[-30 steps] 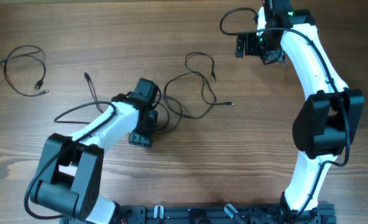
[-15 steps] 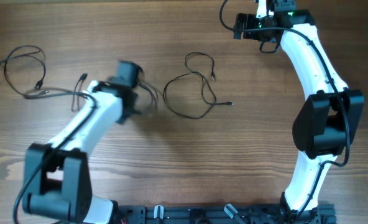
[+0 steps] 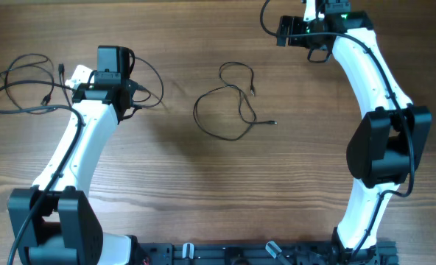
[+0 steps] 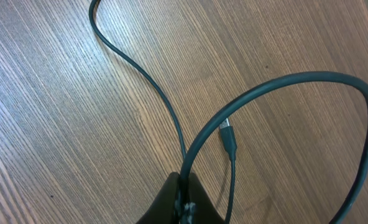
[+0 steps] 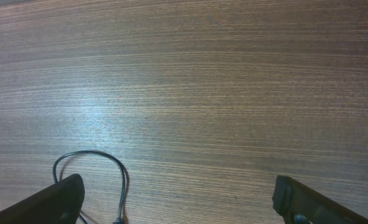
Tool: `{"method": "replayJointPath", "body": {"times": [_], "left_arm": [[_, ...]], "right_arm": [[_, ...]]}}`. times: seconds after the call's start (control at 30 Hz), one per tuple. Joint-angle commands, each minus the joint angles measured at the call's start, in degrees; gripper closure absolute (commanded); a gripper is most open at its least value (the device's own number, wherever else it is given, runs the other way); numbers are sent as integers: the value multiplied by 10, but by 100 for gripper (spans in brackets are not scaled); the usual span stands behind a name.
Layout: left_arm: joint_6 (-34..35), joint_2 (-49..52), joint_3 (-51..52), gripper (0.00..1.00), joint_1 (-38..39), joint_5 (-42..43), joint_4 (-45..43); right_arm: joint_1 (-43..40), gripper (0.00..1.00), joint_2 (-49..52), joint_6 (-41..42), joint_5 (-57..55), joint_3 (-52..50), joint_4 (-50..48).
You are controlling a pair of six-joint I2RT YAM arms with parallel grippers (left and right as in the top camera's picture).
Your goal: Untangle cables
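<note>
Pull-apart step: left gripper (image 4: 184,199), jaws clamped on one cable (image 4: 148,84) nr bench's (image 3: 203,184) far-left corner, beside bunch (image 3: 23,85); another loop (image 3: 225,110) lies mid-bench twd far edge; right gripper (image 5: 179,198) has jaws apart, empty, at far-right; next prob needs held cable set down clear of bunch.

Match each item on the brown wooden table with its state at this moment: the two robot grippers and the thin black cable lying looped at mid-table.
Column A
1. left gripper
2. right gripper
3. thin black cable loop at mid-table

Column B
a. open, holding nothing
b. lying loose, touched by neither gripper
c. shut on a thin black cord

Pairs: 1-c, 2-a, 3-b
</note>
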State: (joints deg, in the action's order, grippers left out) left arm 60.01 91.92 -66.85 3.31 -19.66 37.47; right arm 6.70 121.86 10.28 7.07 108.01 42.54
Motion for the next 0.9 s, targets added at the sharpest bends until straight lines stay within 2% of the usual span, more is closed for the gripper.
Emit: {"method": "replayJointPath", "body": {"times": [0.0, 0.37, 0.63, 0.87], "left_arm": [[-13, -5, -6, 96, -2, -5, 0], [-13, -5, -6, 96, -3, -19, -8], [-13, -5, -6, 96, -44, -23, -20], [-14, -5, -6, 96, -47, -23, -30]], "right_arm": [[2, 0, 0, 4, 5, 0, -2], [2, 0, 0, 3, 5, 0, -2], [2, 0, 0, 3, 5, 0, -2], [2, 0, 0, 4, 5, 0, -2]]}}
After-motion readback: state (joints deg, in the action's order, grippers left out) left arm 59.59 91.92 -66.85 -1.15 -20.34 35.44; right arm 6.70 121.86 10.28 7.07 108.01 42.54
